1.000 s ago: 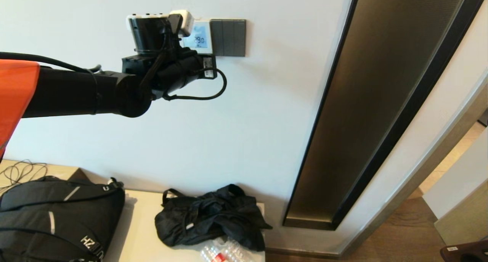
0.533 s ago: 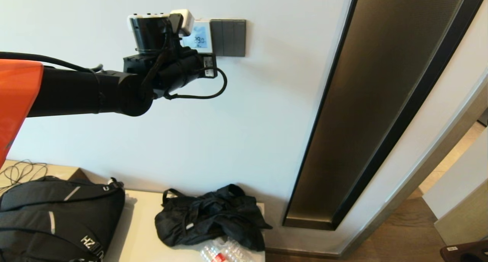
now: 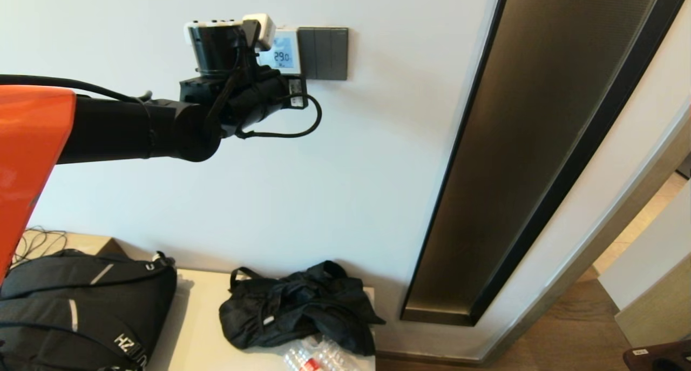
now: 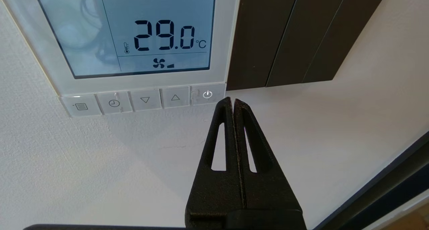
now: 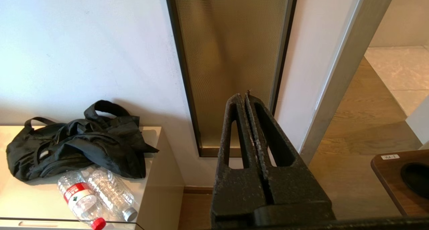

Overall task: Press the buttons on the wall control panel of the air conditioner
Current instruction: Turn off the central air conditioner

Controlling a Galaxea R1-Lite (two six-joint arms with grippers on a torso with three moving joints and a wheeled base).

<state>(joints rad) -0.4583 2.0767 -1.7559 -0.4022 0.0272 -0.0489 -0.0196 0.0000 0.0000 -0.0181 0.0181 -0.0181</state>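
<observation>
The white wall control panel (image 3: 284,49) hangs on the wall; its blue screen (image 4: 134,32) reads 29.0 °C with a fan sign. A row of small white-grey buttons (image 4: 144,100) runs under the screen; the power button (image 4: 207,94) is at the end nearest the dark switch plate. My left gripper (image 4: 233,101) is shut and empty, its tips close to the wall just below the power button's corner; whether they touch I cannot tell. In the head view the left arm hides the panel's lower strip. My right gripper (image 5: 246,96) is shut and empty, held low, away from the panel.
A dark grey three-gang switch plate (image 3: 323,53) adjoins the panel. A tall bronze panel (image 3: 518,144) is set in the wall on the right. Below, a white cabinet (image 3: 200,328) holds a black backpack (image 3: 81,311), a black bag (image 3: 297,306) and plastic bottles (image 5: 94,196).
My left arm has shifted slightly right along the wall toward the panel. The screen still reads 29.0.
</observation>
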